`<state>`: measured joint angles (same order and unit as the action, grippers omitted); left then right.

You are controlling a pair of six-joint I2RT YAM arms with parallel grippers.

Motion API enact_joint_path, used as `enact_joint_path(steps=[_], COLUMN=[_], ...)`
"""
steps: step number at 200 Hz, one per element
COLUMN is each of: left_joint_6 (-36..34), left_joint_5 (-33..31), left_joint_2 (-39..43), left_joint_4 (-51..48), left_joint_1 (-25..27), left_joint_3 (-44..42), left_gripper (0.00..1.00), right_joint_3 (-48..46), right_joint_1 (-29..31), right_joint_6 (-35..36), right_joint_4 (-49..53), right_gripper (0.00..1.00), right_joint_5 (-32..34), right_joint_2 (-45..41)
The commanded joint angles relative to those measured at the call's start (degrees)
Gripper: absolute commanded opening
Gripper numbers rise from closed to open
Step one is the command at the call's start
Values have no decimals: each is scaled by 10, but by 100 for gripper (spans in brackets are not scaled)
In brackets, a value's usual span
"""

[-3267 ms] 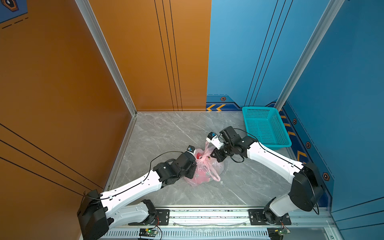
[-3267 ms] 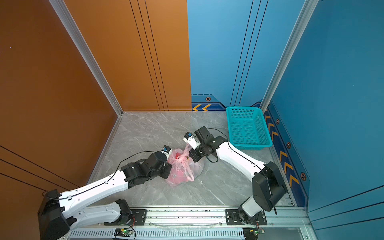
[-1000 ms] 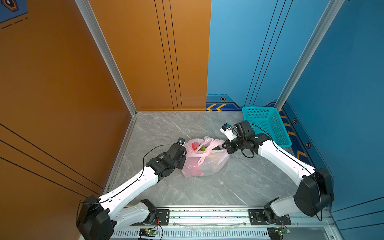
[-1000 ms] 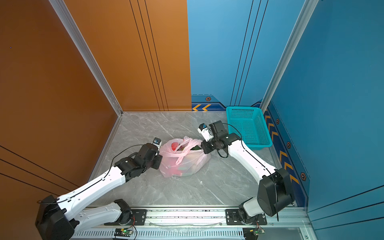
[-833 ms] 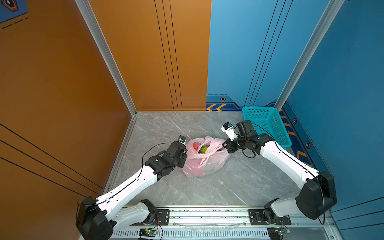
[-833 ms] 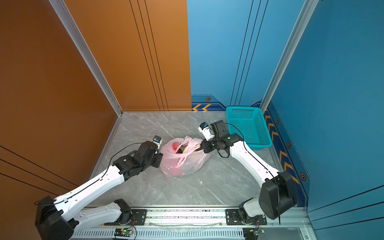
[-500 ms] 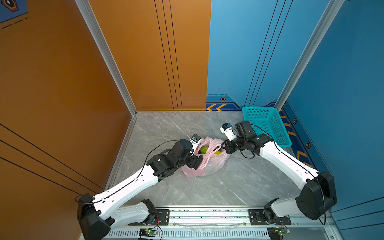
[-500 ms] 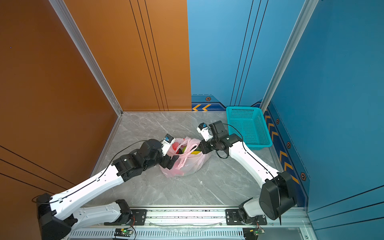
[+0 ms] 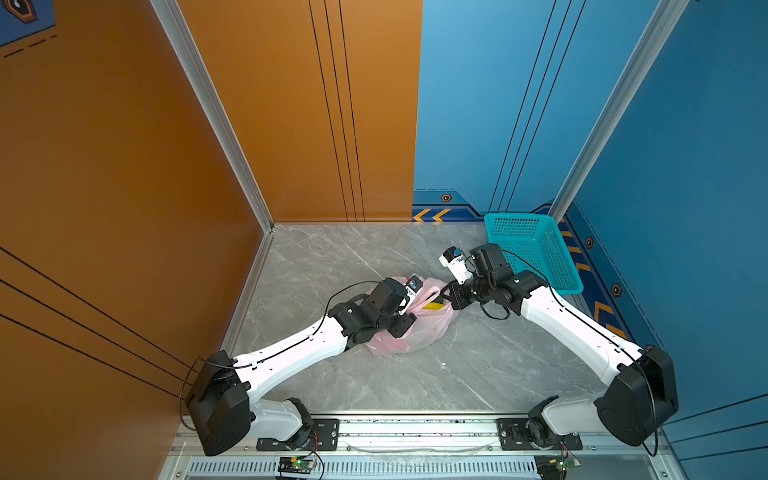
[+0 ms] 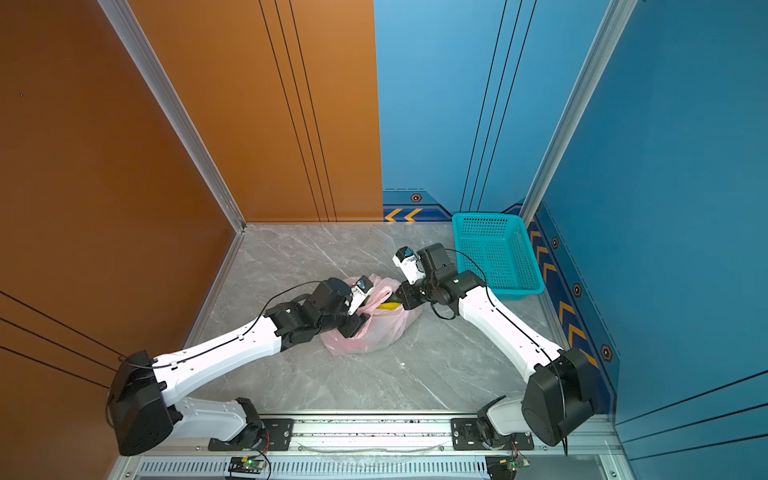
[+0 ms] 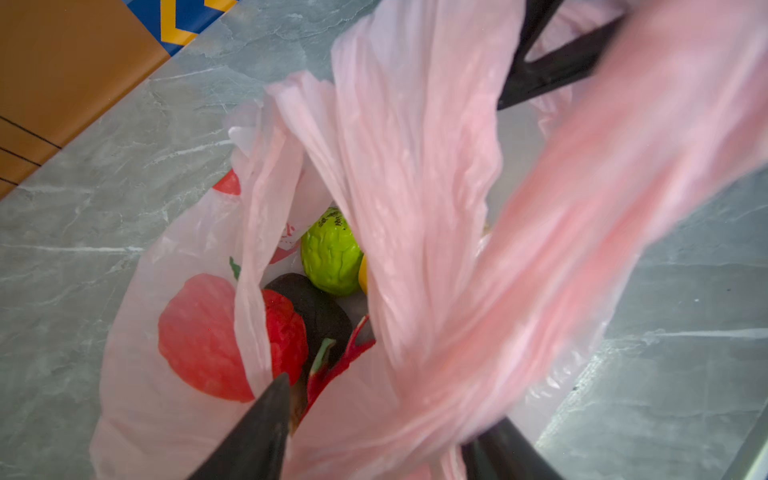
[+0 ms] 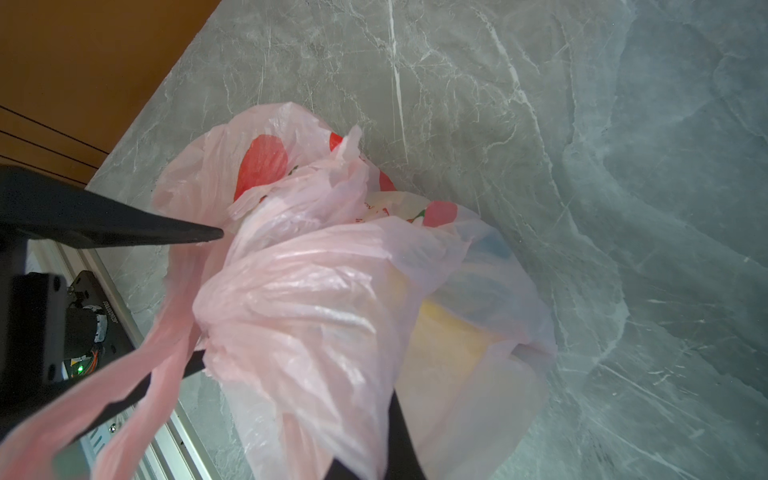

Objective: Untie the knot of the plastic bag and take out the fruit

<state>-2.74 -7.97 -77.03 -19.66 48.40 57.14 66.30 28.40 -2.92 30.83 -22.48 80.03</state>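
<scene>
The pink plastic bag point(image 9: 415, 336) point(image 10: 374, 332) lies mid-floor with its mouth open. No knot shows; one loop handle point(image 12: 124, 395) trails loose. Inside, the fruit is in view: a green bumpy piece point(image 11: 330, 253), a dark avocado point(image 11: 320, 307), a red piece point(image 11: 286, 332), red-green dragon fruit scales point(image 11: 332, 365) and a yellow banana point(image 9: 432, 306). My left gripper point(image 9: 402, 323) point(image 11: 390, 403) is over the bag's near-left rim, fingers apart with gathered film between them. My right gripper point(image 9: 451, 293) point(image 12: 395, 419) is shut on the bag's far-right rim.
A teal perforated basket point(image 9: 536, 253) point(image 10: 498, 257) stands at the back right against the blue wall. An orange wall runs along the left. The metal rail point(image 9: 415, 428) with both arm bases crosses the front edge. Bare grey marble floor surrounds the bag.
My left gripper let go of the bag's left side, opened, and moved right over the bag's mouth. The bag drew in narrower. The right gripper kept its hold and moved up and to the right.
</scene>
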Motion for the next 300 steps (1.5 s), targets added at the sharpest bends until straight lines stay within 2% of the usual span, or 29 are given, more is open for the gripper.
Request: enact_joint_path(steps=[1,41,87,116,165,230,264,300], left_joint_6=[-5,3,19,39,69,100,100,92], left_joint_5=[-15,-15,-40,-60,-71,-86,-91,-82], left_joint_2=[3,55,120,165,232,277,300,285], left_joint_4=[20,23,-12,-23,-49,-80,-82,-81], left_joint_1=[4,3,-3,-17,-51,-56,-56,-47], left_joint_3=[15,-14,-40,-61,-81,-96,-116,-102], left_gripper=[49,33,10,2,0,0,0,0], right_joint_3=[-9,-17,-19,-25,-56,-104,-144,-205], right_joint_1=[3,-4,-22,-51,-87,-106,-131,-91], right_joint_6=[-9,-10,-16,-33,-74,-105,-164,-245], right_joint_4=[-10,-10,-14,-21,-19,-10,6,15], right_gripper=[0,0,0,0,0,0,0,0], right_joint_5=[4,11,10,4,3,8,-5,-24], right_joint_2=[-21,-26,-18,-20,-38,-74,-93,-130])
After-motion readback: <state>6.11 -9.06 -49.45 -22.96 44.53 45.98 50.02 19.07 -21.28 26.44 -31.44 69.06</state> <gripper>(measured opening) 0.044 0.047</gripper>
